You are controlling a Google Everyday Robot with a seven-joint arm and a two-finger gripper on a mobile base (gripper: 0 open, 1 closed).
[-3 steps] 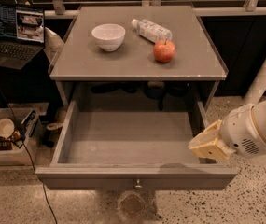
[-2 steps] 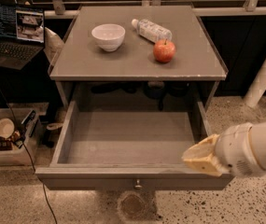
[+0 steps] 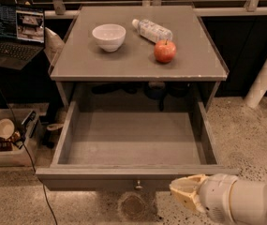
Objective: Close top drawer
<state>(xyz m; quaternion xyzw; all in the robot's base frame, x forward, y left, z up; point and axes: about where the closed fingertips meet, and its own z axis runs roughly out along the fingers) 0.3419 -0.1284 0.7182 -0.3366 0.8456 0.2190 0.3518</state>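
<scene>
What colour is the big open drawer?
Grey: the wide wooden top drawer, plain in the camera view; the cream gripper is near its front.

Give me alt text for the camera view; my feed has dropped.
The top drawer of a grey table stands pulled far out and empty but for a few dark things at its back, with the gripper low in front of its right end. On the table sit a white bowl, a bottle lying on its side and a red apple.

A speckled floor (image 3: 248, 125) lies dimly lit around a grey cabinet (image 3: 123, 62). At far left an open laptop (image 3: 16, 34) glows. Below it a box (image 3: 2, 157) of clutter sits on the floor, with a black cable (image 3: 39, 182) trailing near. A white post (image 3: 266, 74) slants at right. The gripper (image 3: 185, 192) hangs at near right, low over the floor.
</scene>
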